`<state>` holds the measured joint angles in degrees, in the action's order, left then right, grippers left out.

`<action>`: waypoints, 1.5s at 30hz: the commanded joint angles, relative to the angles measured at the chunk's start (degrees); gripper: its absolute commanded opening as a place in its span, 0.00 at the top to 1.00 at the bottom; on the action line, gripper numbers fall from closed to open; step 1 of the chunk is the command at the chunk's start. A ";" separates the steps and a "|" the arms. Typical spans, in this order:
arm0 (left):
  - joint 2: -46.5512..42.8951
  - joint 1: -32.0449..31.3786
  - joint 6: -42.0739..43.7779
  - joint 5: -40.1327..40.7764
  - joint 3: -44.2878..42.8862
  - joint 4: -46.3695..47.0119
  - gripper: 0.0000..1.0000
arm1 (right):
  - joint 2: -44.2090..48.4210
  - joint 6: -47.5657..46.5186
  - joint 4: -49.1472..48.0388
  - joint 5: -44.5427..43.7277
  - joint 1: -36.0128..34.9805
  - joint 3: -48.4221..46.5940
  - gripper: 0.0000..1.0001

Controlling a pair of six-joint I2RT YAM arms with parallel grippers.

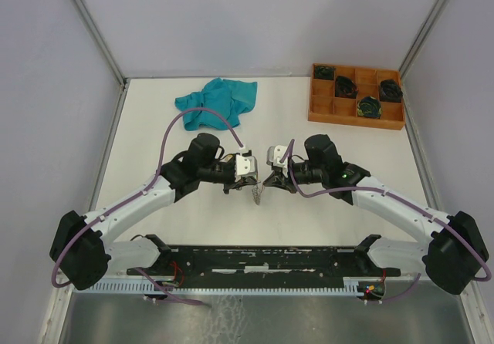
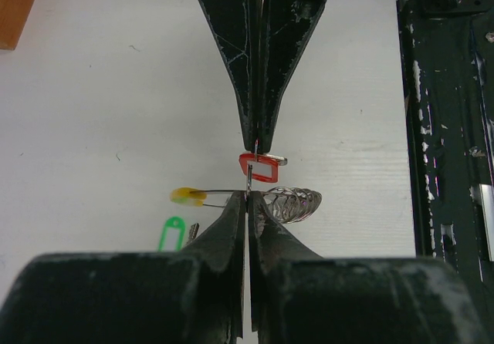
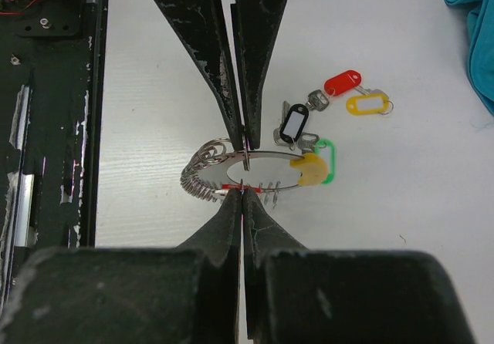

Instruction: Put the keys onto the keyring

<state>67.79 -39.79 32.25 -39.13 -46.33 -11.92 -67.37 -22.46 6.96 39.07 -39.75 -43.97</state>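
Left end effector point(image 1: 248, 186) tip-to-tip with right point(image 1: 268, 182)

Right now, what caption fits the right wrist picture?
Left tool pinches thin silvery wire keyring; right tool pinches red-tagged silver key.

A large thin silvery wire keyring point(image 3: 270, 153), fitted with a yellow sleeve point(image 3: 309, 170), is held near the middle of the white table point(image 3: 401, 220). A red-tagged silver key point(image 2: 258, 166) is pressed against its wire. A black-tagged key point(image 3: 294, 123), a second red-tagged key point(image 3: 342, 82), a yellow-tagged key point(image 3: 367, 103) and a green-tagged key point(image 3: 330, 159) are laid flat just beside it.
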 commanded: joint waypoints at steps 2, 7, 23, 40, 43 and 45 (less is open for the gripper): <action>-0.44 -0.29 -1.32 -1.66 -1.90 2.15 0.97 | 0.04 -0.58 -1.79 1.26 -0.43 -1.75 0.99; -0.36 -0.29 -1.39 -2.14 -1.93 2.17 0.97 | 0.14 -0.17 -2.67 0.84 -0.53 -1.48 0.99; -0.07 -0.28 -1.49 -2.70 -2.04 2.16 0.97 | 0.40 0.34 -3.64 0.36 -0.82 -1.30 0.99; -0.09 -0.29 -1.70 -2.92 -2.18 2.15 0.97 | 0.53 0.44 -3.34 -1.10 -0.87 -1.21 0.99; -0.19 -0.23 -1.75 -2.79 -2.19 2.16 0.97 | 0.66 0.16 -2.77 -1.53 -0.96 -1.16 0.99; -0.20 -0.28 -1.70 -2.80 -2.19 2.17 0.97 | 0.75 0.17 -2.75 -1.54 -0.98 -1.24 0.99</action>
<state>67.79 -39.79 32.16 -39.72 -46.33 -11.90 -67.44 -22.20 6.04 38.33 -40.40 -43.97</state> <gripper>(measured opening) 0.045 0.012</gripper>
